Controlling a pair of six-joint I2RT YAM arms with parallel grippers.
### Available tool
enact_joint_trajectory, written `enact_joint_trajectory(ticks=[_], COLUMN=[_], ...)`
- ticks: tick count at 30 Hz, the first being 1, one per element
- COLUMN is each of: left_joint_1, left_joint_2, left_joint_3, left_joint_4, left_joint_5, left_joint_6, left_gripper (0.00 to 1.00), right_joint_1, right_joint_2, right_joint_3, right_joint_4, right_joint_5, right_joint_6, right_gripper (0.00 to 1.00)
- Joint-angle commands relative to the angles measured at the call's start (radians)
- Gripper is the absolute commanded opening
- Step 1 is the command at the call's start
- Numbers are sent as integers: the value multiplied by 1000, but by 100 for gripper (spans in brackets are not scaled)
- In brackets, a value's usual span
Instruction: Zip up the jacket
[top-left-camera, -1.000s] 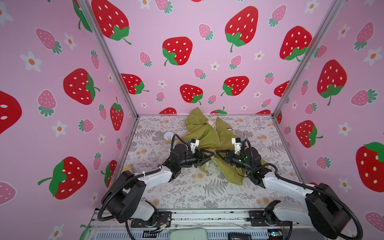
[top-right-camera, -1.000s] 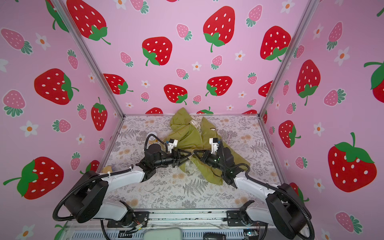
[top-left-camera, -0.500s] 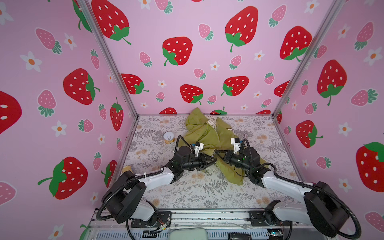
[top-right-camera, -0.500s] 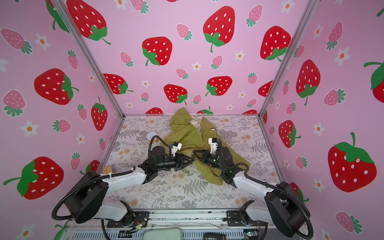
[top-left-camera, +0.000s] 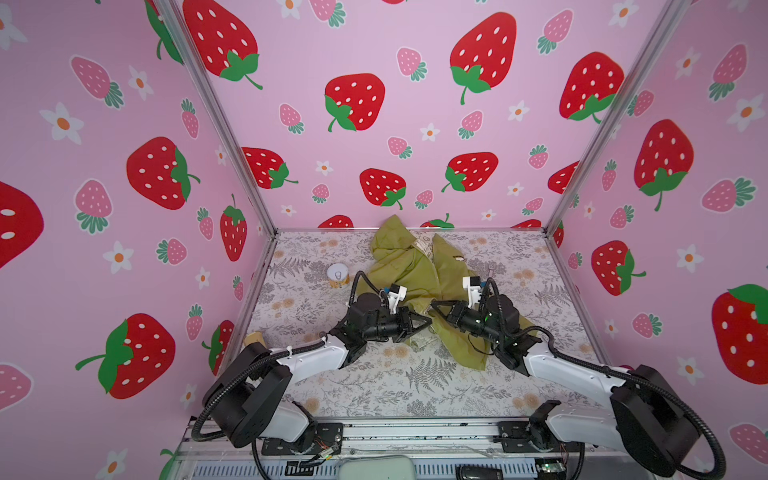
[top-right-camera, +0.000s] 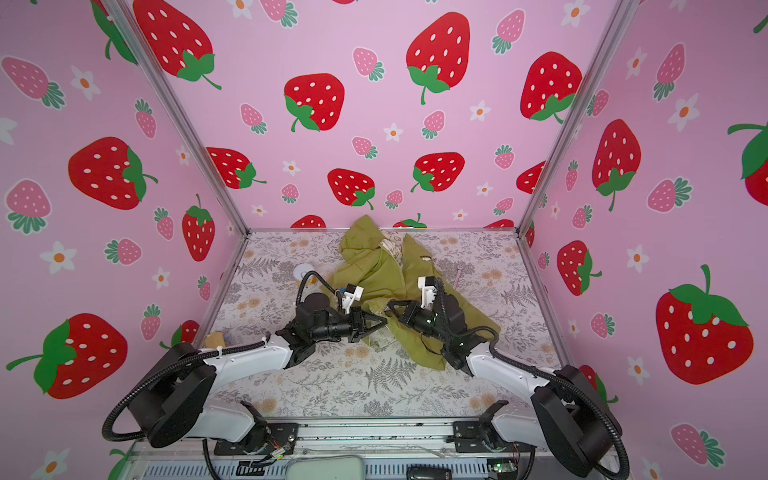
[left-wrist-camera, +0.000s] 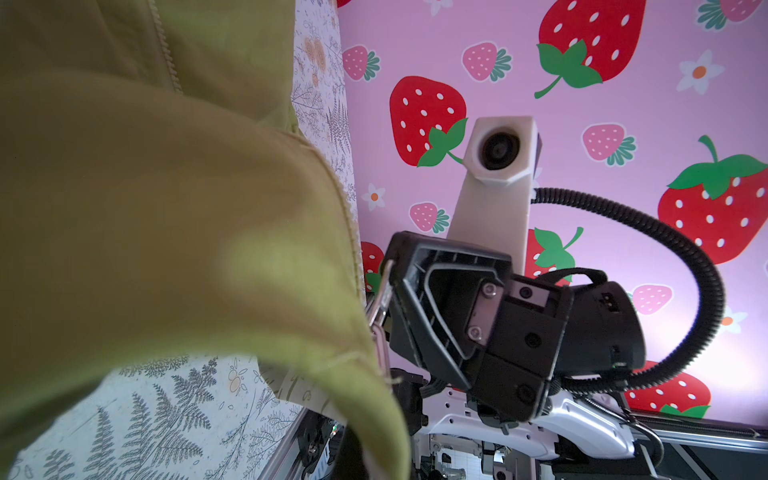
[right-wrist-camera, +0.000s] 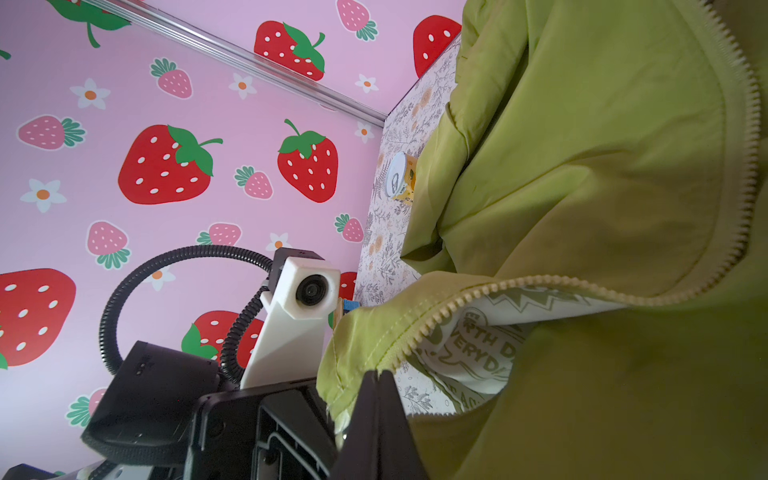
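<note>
Both top views showed the jacket (top-left-camera: 415, 266) lying unzipped from the tabletop's (top-left-camera: 374, 386) far edge to its middle. The left hand (top-left-camera: 424, 322) and right hand (top-left-camera: 435, 304) each pinched its lower front edges.

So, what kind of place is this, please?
Probably a robot test booth, not a home: two robot arms stand on a metal rail, strawberry-print walls close in a small flowered table, and a green jacket lies on it.

Pink strawberry walls (top-left-camera: 291, 54); fern-print floor (top-left-camera: 395, 386); light prob. diffuse.
</note>
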Motion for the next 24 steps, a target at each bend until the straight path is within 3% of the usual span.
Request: enact_joint_trajectory(ticks=[1, 17, 21, 24], left_joint_1=[-3, -4, -2, -1], left_joint_2=[-40, -71, -76, -77], left_joint_3=[-11, -28, -28, -26], left_joint_4=[-11, -32, -36, -26], left_joint_5=[-7, -13, -34, -55], left_joint_6=[13, 25, 19, 9], left_gripper=[0, 0, 39, 46], right_joint_1=[1, 3, 11, 24], right_joint_2=[-16, -12, -11, -9], right_joint_3=[15, 17, 24, 29], right_joint_4=[-6, -14, -9, -6], right_joint_5=[42, 50, 37, 38], right_joint_6=[-11, -14, -17, -17], right_gripper=[0, 0, 0, 0])
